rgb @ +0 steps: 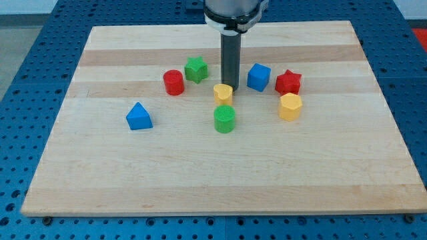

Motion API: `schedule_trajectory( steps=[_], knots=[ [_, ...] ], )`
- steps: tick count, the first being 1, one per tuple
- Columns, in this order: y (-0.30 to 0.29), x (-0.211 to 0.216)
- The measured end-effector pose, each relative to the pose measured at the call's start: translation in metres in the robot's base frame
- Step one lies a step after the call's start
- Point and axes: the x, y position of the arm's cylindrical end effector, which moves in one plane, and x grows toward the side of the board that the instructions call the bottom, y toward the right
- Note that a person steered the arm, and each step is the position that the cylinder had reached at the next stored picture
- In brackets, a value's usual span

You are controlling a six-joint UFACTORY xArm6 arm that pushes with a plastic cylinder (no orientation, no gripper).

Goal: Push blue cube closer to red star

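Observation:
The blue cube [259, 77] sits on the wooden board right of centre, near the view's top. The red star [288, 82] lies just to its right, a small gap between them. My tip [230, 86] comes down left of the blue cube, a short gap away, right behind a small yellow block [223, 93].
A yellow hexagonal block [290, 107] lies below the red star. A green cylinder [225, 119] lies below the yellow block. A green star [195, 69] and a red cylinder [173, 82] lie left of my tip. A blue triangular block [139, 117] lies farther left.

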Motion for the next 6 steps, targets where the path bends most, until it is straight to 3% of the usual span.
schedule_trajectory(
  steps=[3, 6],
  knots=[
    [0.035, -0.009],
    [0.024, -0.028]
  ],
)
